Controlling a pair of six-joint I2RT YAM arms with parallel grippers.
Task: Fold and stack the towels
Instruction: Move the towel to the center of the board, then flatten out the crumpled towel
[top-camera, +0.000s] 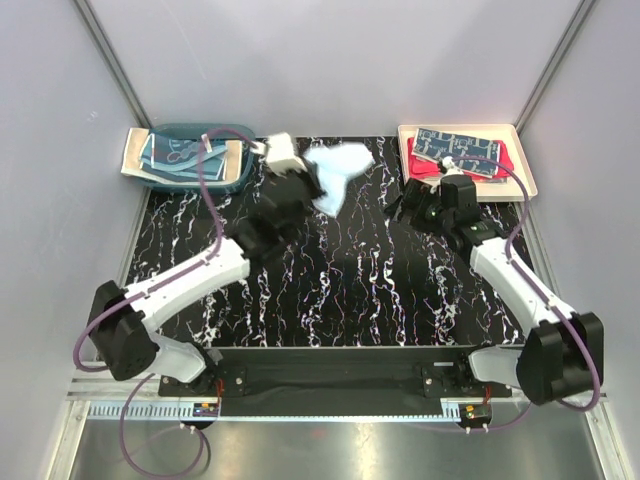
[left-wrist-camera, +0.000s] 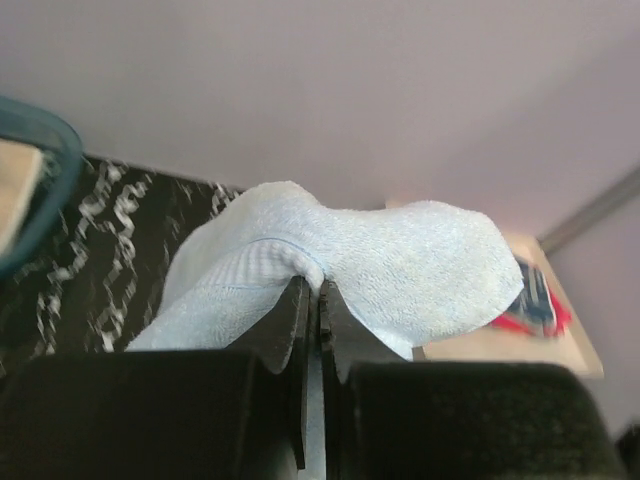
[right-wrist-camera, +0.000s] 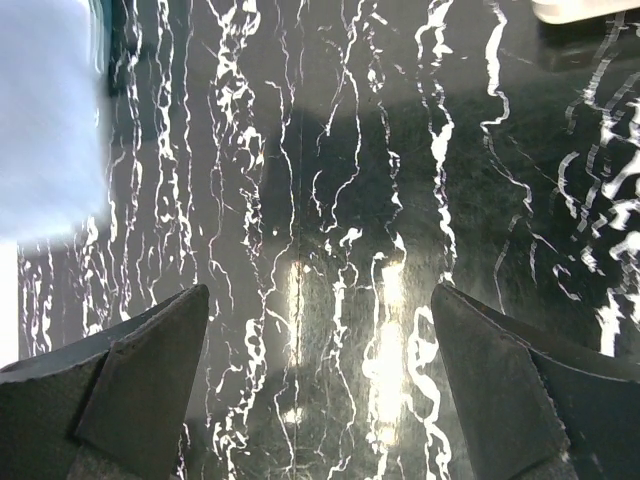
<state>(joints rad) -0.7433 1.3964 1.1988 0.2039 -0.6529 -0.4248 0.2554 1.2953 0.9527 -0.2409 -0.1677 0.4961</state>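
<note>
Left claw, clenched on a fold of the soft light blue terry towel, holds it up over the black white-veined surface, probably to lay it out for folding, while the right claw hangs released beside the cream rectangular tray

place: lab enclosure | signs: plain white walls, aluminium frame

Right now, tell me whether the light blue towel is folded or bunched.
Bunched, not folded: the light blue towel hangs crumpled from the left pincer, jaws shut on a pinch of its cloth.
</note>
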